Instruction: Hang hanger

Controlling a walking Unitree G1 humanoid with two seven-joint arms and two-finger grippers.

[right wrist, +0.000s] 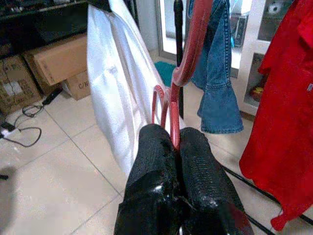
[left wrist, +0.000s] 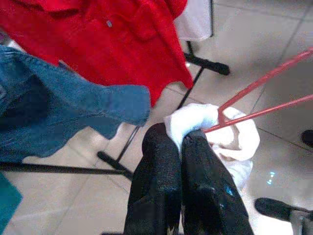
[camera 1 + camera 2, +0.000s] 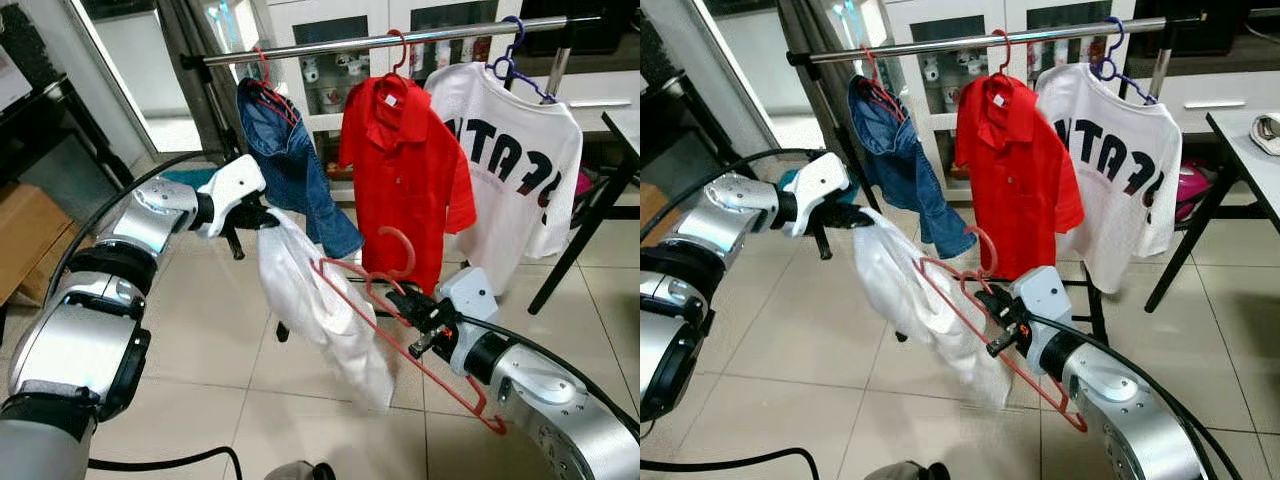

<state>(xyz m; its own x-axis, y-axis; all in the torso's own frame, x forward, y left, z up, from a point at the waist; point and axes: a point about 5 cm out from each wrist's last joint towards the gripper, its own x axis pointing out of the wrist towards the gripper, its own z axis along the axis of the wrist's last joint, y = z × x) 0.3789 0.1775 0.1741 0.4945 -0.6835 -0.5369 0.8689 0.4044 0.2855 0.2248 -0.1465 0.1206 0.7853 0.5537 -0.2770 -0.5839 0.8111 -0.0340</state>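
Note:
A red hanger (image 3: pixel 400 330) is held at its neck by my right gripper (image 3: pixel 412 312), shut on it low at centre right; its hook (image 3: pixel 398 252) curls upward. A white garment (image 3: pixel 320 310) hangs behind the hanger's left end. My left gripper (image 3: pixel 262 216) is shut on the garment's top corner, left of the hanger. In the left wrist view the black fingers (image 2: pixel 161 166) pinch white cloth (image 2: pixel 193 120). The right wrist view shows fingers (image 1: pixel 195 161) clamped on the red hanger (image 1: pixel 188 63). A metal rail (image 3: pixel 400 40) runs above.
On the rail hang a blue denim garment (image 3: pixel 295 165), a red polo shirt (image 3: pixel 405 150) and a white printed T-shirt (image 3: pixel 515 165). A black table leg (image 3: pixel 590 225) stands at right, cardboard boxes (image 1: pixel 51 63) at left. Tiled floor (image 3: pixel 220 370) lies below.

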